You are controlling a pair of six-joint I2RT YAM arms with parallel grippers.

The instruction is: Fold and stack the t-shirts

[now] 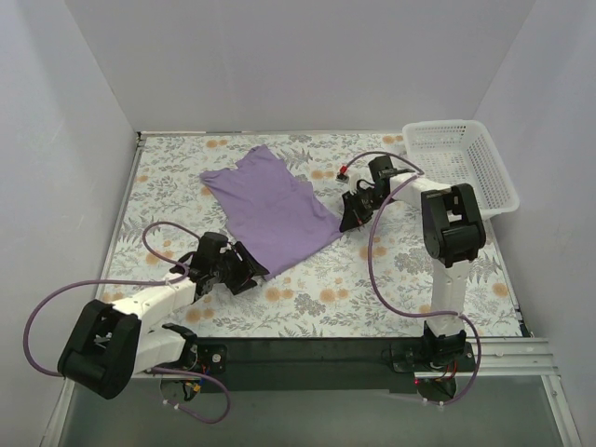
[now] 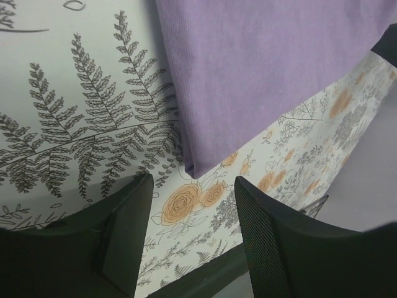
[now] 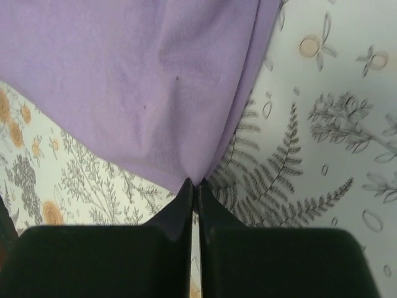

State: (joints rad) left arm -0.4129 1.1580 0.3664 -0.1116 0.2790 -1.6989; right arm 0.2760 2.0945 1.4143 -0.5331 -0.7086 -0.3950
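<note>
The right tool is pinched tight on a corner of the lavender t-shirt, which lies flat mid-table. The left tool is half open, empty, just beside the shirt's near corner.

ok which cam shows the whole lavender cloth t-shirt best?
Top external: the lavender cloth t-shirt shows nearly whole, spread out. Left wrist shows only one corner ahead of the open left hand; right wrist only the corner pinched in the shut right hand.
</note>
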